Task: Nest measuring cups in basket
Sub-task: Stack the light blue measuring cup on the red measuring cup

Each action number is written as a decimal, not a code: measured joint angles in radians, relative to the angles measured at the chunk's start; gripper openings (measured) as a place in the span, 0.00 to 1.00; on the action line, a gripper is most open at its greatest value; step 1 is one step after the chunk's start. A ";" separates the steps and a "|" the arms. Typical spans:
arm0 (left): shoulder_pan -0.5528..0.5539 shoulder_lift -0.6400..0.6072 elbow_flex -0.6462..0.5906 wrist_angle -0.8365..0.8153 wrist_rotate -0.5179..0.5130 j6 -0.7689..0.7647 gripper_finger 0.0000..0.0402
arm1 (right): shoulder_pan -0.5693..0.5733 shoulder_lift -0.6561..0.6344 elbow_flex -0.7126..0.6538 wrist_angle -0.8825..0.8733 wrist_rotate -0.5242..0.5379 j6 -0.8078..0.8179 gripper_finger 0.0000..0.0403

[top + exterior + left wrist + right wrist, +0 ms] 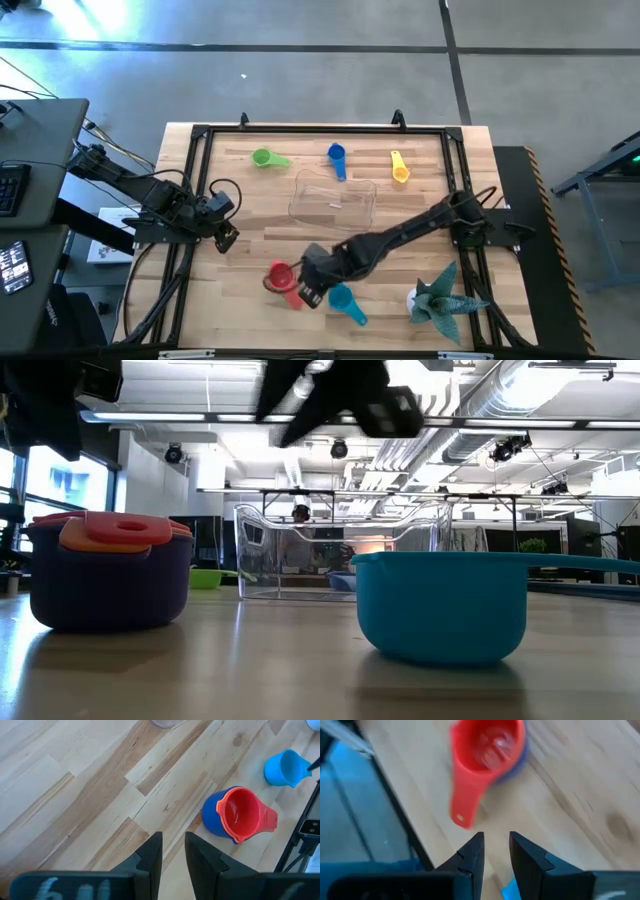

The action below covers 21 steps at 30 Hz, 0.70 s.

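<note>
Just beside the red cup, the right hand hangs slightly open, holding nothing.

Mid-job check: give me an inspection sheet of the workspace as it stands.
Surface: wooden table, bare wood between items.
Job's things: clear basket at centre, no cup visible in it; green cup, blue cup and yellow cup along the far edge; red cup nested with an orange one in a dark blue-purple cup; teal cup beside it.
Clutter: potted succulent at the near right corner.
Grippers: left gripper at the left edge, narrow gap, empty; right gripper above the red cup's handle, narrow gap, empty.
Cables: black loops by the left arm.
Surroundings: keyboard on a side desk.
</note>
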 joint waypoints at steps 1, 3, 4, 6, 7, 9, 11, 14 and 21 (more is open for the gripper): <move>0.000 0.000 0.000 0.000 0.000 0.007 0.18 | 0.014 0.000 0.000 -0.029 0.018 0.030 0.21; 0.000 0.000 0.000 0.000 0.001 0.015 0.18 | 0.038 0.000 0.000 -0.070 0.041 0.086 0.21; 0.000 0.000 0.000 0.000 0.001 0.015 0.18 | 0.050 0.000 0.000 -0.088 0.048 0.109 0.21; 0.000 0.000 0.000 0.000 0.001 0.015 0.18 | 0.070 0.000 0.000 -0.138 0.050 0.153 0.21; 0.000 0.000 0.000 0.000 0.001 0.015 0.18 | 0.080 0.000 0.000 -0.166 0.052 0.173 0.21; 0.000 0.000 0.000 0.000 0.001 0.015 0.18 | 0.097 0.000 0.000 -0.216 0.077 0.216 0.21; 0.000 0.000 0.000 0.000 0.001 0.015 0.18 | 0.113 0.000 0.000 -0.270 0.110 0.256 0.21; 0.000 0.000 0.000 0.000 0.001 0.015 0.18 | 0.129 0.000 0.000 -0.348 0.143 0.316 0.21; 0.000 0.000 0.000 0.000 0.001 0.015 0.18 | 0.140 0.000 0.000 -0.444 0.156 0.296 0.21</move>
